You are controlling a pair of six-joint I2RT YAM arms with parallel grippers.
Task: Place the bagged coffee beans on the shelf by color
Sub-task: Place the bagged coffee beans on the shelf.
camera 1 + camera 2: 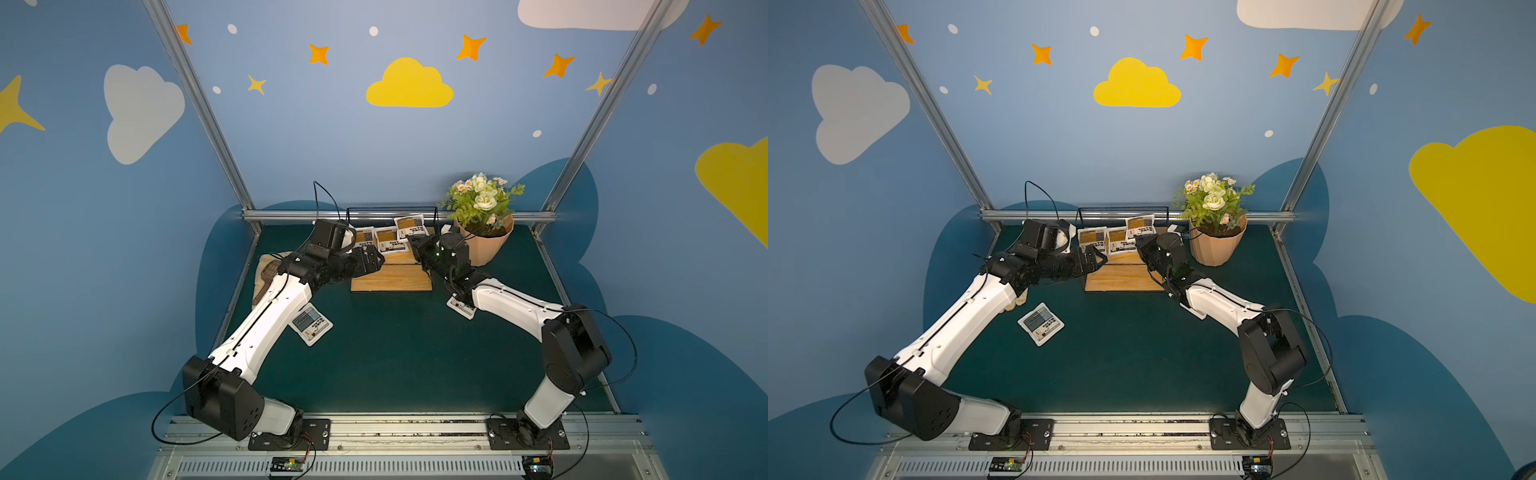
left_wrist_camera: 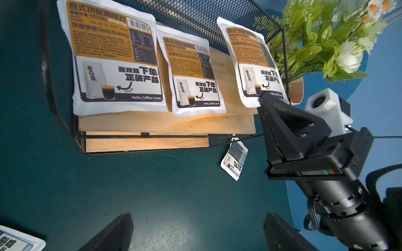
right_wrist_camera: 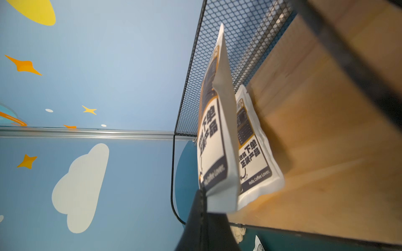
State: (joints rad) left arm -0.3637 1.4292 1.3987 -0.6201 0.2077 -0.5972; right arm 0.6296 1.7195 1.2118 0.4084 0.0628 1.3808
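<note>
Right claw pinches yellow pouch — long axis seemingly upright, tilted back.

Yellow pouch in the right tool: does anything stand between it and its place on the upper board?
Nothing visible does. The right tool is shut on the yellow pouch's lower corner at the upper board's right end; bare wood shows between it and the middle pouch.
</note>
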